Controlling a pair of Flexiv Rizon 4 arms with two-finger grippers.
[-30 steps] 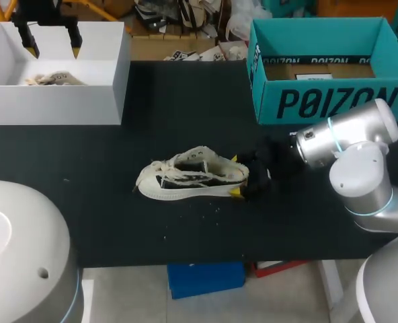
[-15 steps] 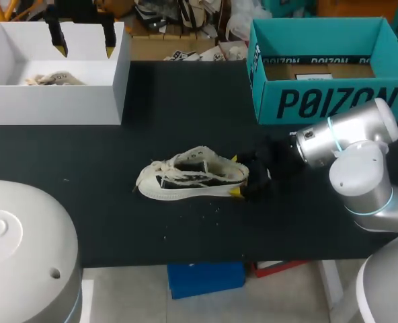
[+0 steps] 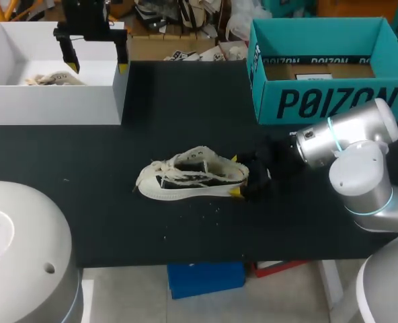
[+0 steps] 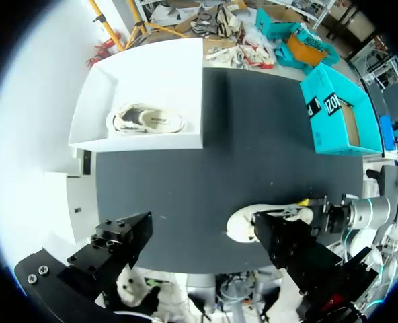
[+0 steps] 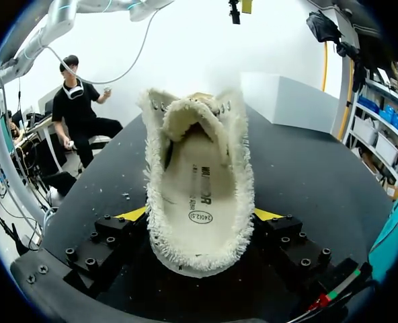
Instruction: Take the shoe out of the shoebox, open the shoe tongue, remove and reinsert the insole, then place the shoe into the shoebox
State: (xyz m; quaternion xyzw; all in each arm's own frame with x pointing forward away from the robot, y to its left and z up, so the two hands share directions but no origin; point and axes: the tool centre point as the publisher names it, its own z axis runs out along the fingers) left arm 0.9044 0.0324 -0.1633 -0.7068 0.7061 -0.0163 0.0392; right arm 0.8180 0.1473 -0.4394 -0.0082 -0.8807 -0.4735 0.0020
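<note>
A cream canvas shoe [image 3: 189, 176] stands on its sole in the middle of the black table, toe to the left. My right gripper [image 3: 234, 176] is shut on its heel, one yellow tip on each side. The right wrist view looks down into the shoe [image 5: 199, 134], where the insole [image 5: 197, 195] lies inside, and the right gripper [image 5: 199, 215] holds the heel from both sides. My left gripper [image 3: 97, 67] hangs open and empty over the right wall of the white box [image 3: 51, 104]. From the left wrist view the shoe [image 4: 269, 219] lies far below.
A second cream shoe [image 3: 51, 79] lies inside the white box at the back left. An open teal shoebox [image 3: 327, 101] stands at the back right. Small crumbs lie on the table in front of the shoe.
My left gripper has moved to the right, from over the white box's inside to its right wall. The right arm and the shoe have kept still.
</note>
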